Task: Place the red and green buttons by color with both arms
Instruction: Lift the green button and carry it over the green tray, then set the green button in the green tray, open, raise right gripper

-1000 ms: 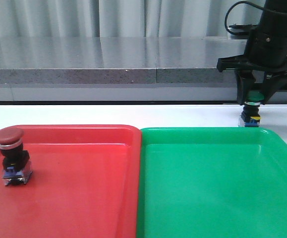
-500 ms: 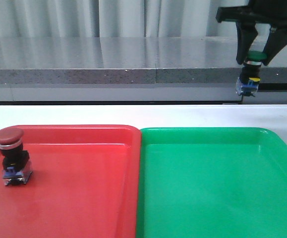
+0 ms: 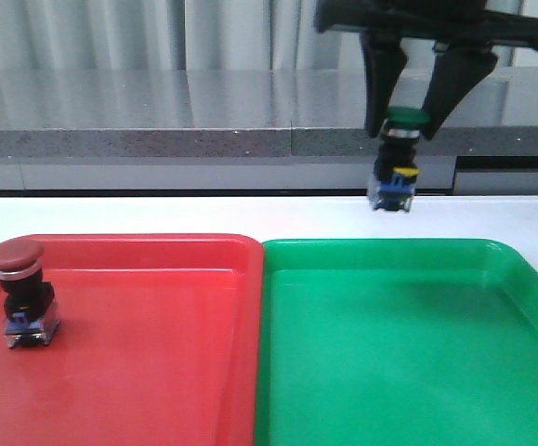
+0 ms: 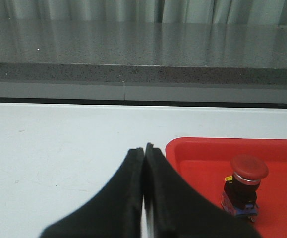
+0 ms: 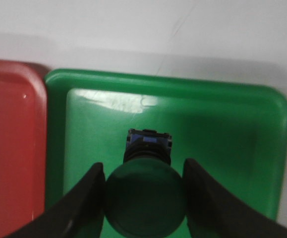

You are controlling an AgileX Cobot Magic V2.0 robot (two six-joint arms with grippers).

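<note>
Hanging between right gripper [image 3: 406,125] fingers, green button [image 3: 397,158] (clamped), above green tray [image 3: 389,353]

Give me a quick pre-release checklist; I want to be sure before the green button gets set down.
1. Right end effector shut on green button: ok.
2. Button hangs cap up, base down: ok.
3. Button over green tray, per the right wrist view: ok.
4. Tray floor below is bare: ok.
5. Red button already in red tray: ok.
6. Left end effector shut, holding nothing: ok.
</note>
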